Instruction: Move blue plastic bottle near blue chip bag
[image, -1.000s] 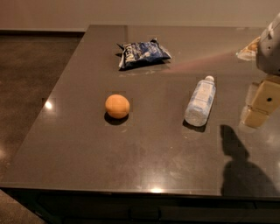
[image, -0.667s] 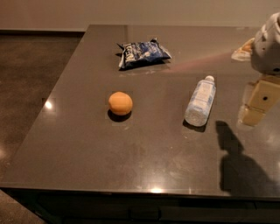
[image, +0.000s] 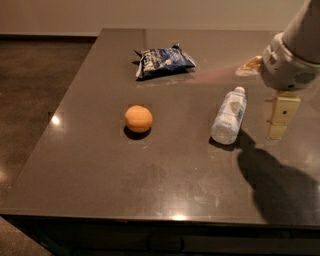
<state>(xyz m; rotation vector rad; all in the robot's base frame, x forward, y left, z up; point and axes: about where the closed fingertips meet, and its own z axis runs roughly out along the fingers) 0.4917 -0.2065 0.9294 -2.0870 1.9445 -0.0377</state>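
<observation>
Lying on its side right of the table's middle, the blue plastic bottle (image: 229, 116) points its white cap toward the far edge. The gripper (image: 278, 119) hangs just beside it on the right, spread wide open. The blue chip bag (image: 163, 61) sits well apart, farther back and left. An orange ball (image: 138, 118) lies left, off that line. The dark glossy table (image: 100, 170) stands on a brown floor (image: 35, 75).

Table (image: 100, 170): chip bag (image: 163, 61), ball (image: 138, 118), bottle (image: 229, 116); end effector (image: 277, 122) above right.
</observation>
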